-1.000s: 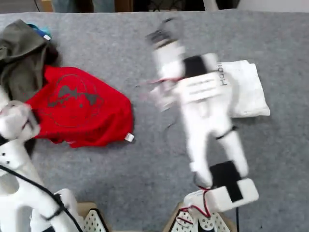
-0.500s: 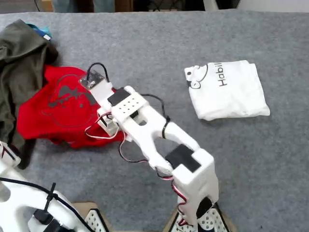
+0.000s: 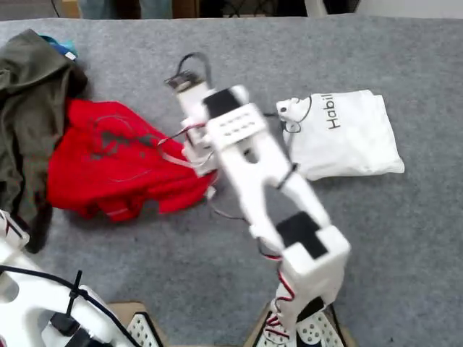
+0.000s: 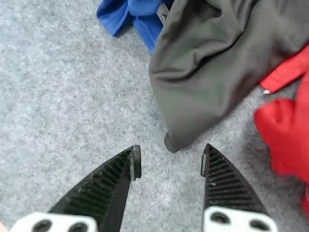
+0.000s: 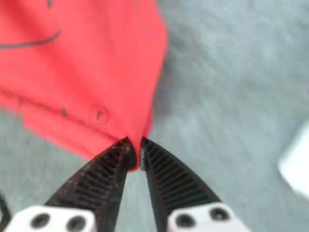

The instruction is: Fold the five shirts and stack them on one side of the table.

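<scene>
A crumpled red shirt [image 3: 116,163] lies at the table's left-centre. My right gripper [image 5: 135,151] is shut on an edge of the red shirt [image 5: 87,72], and in the high view the right arm [image 3: 246,166] stands over its right side. A dark olive shirt [image 3: 29,101] is heaped at the far left, with a blue shirt [image 3: 59,45] peeking from under it. A folded white shirt [image 3: 343,134] lies at the right. My left gripper [image 4: 169,162] hangs open just above the felt near the hem of the olive shirt [image 4: 212,67].
Grey felt [image 3: 405,238] covers the whole table, with bare room across the front and the far middle. The left arm's white base [image 3: 36,303] stands at the front left corner. Loose cables [image 3: 181,137] run along the right arm.
The right arm swung from the white shirt over to the red shirt, closed on its edge and has pulled it to the right, stretching the cloth. The left arm drew back toward the front left.
</scene>
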Robot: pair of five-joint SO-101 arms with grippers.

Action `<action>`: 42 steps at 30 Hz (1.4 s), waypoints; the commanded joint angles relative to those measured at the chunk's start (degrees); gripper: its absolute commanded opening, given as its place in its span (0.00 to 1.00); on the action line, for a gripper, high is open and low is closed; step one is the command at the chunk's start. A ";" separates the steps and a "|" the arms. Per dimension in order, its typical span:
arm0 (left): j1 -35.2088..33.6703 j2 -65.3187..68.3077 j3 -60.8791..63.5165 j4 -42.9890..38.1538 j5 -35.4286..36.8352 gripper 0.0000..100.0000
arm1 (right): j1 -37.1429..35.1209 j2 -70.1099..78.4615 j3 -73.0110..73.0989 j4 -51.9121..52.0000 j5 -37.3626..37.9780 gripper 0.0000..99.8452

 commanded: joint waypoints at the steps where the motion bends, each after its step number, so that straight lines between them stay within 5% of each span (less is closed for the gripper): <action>1: 0.75 -0.44 -0.04 -0.79 -0.35 0.22 | 7.03 -9.54 -2.68 4.48 3.25 0.01; 11: 6.46 -0.44 -0.04 -0.70 -0.26 0.22 | 25.14 -28.79 22.90 4.04 21.27 0.01; 19: 16.57 -0.97 -0.13 2.37 0.09 0.22 | 22.24 -33.36 36.18 -5.19 19.69 0.02; 26: 42.15 -1.05 -7.60 15.30 8.44 0.23 | 23.65 -33.27 37.05 -14.59 14.42 0.02; 35: 78.46 -0.35 -8.75 13.98 9.05 0.22 | 34.46 -33.19 37.67 -28.75 16.88 0.02; 42: 87.87 8.44 -7.78 5.63 8.97 0.22 | 43.08 -33.27 48.75 -49.32 10.73 0.02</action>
